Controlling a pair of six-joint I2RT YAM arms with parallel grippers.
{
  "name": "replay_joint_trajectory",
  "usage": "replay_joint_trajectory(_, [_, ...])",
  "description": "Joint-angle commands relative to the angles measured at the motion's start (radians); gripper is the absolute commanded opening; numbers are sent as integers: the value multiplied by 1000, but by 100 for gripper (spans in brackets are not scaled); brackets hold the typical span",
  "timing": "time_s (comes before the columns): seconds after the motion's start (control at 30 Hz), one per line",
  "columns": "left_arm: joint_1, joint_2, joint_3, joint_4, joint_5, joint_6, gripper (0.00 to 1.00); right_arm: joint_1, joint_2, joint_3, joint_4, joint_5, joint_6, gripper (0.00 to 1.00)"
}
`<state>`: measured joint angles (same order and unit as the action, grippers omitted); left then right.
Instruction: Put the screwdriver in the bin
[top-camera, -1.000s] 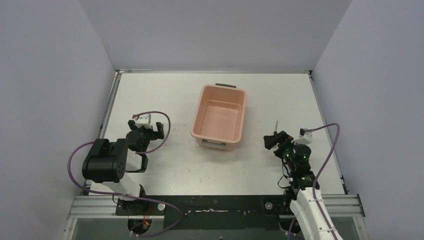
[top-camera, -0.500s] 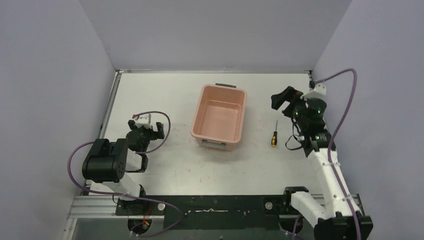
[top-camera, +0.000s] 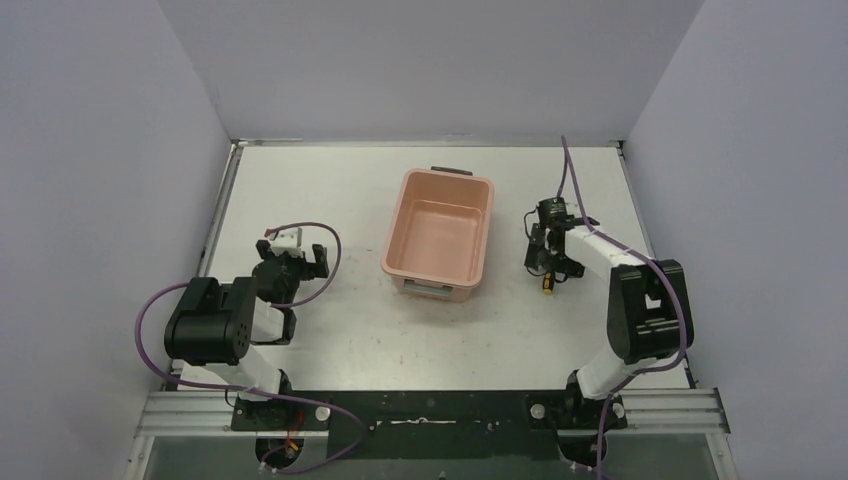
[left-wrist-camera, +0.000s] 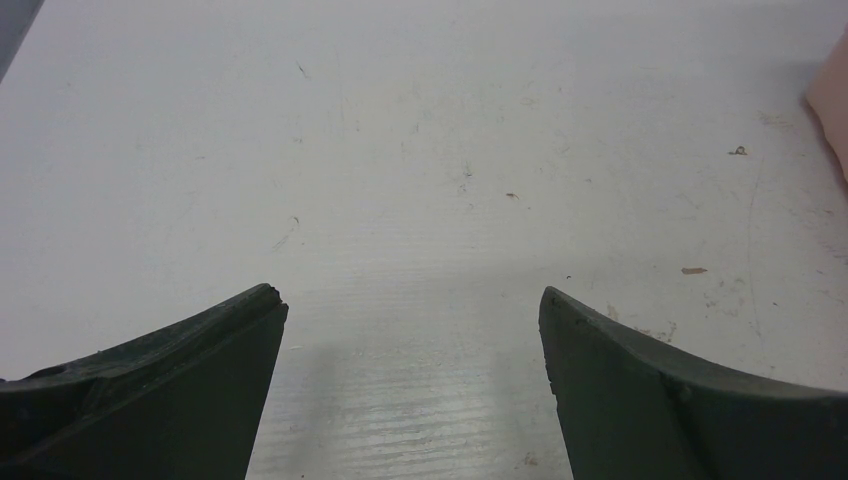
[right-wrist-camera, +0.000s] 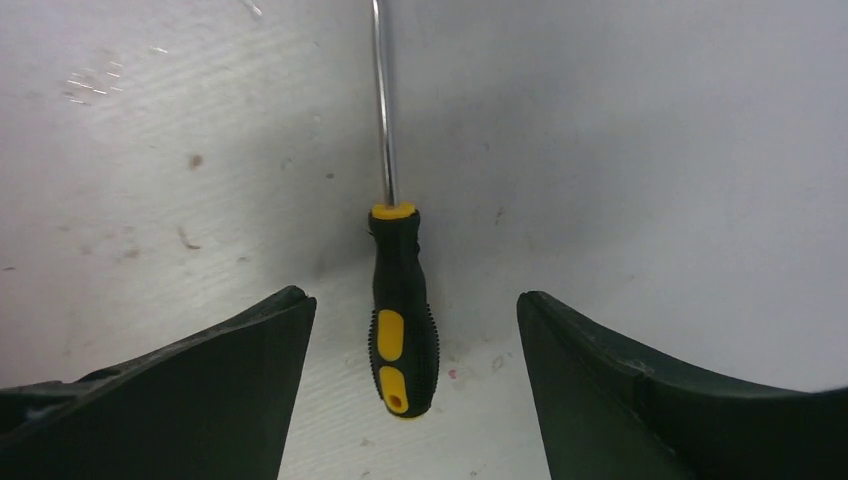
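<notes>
The screwdriver (top-camera: 547, 284) lies flat on the table right of the salmon-pink bin (top-camera: 404, 225); only its orange handle end shows in the top view. In the right wrist view its black-and-yellow handle (right-wrist-camera: 400, 320) lies between the fingers, with the shaft pointing away. My right gripper (top-camera: 547, 260) is open and low over the handle, its midpoint (right-wrist-camera: 412, 296) above it, and neither finger touches it. My left gripper (top-camera: 291, 258) is open and empty, left of the bin, over bare table (left-wrist-camera: 410, 294). The bin is empty.
White walls close the table in on three sides. A pink edge of the bin (left-wrist-camera: 836, 100) shows at the right of the left wrist view. Purple cables loop from both wrists. The tabletop (top-camera: 330, 190) carries small marks.
The right arm has swung from high at the far right down over the screwdriver, gripper open. The screwdriver, bin and left arm have not moved.
</notes>
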<state>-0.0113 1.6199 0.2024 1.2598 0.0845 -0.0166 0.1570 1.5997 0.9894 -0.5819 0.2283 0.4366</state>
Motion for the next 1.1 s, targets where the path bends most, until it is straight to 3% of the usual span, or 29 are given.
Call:
replay_joint_trajectory(0.0, [7,1,20,32,17,6,97,-8,72,-50,65,5,-7,68])
replay_joint_trajectory(0.1, [7,1,20,32,17,4,97,-13,117,-73,109,-21,-7,41])
replay_joint_trajectory(0.2, [6,1,20,33,17,5,97,-16,123,-77,111,-37,-6,1])
replay_joint_trajectory(0.4, [6,2,20,35,20,5,97,-3,-2,98,-112,-28,-40,0])
replay_joint_trajectory(0.7, [7,2,20,36,20,4,97,13,-91,648,-524,15,-58,0])
replay_joint_trajectory(0.93, [6,1,20,35,20,6,97,121,-63,923,-603,24,49,0])
replay_joint_trajectory(1.07, [6,1,20,32,20,7,97,295,-9,979,-543,71,108,0])
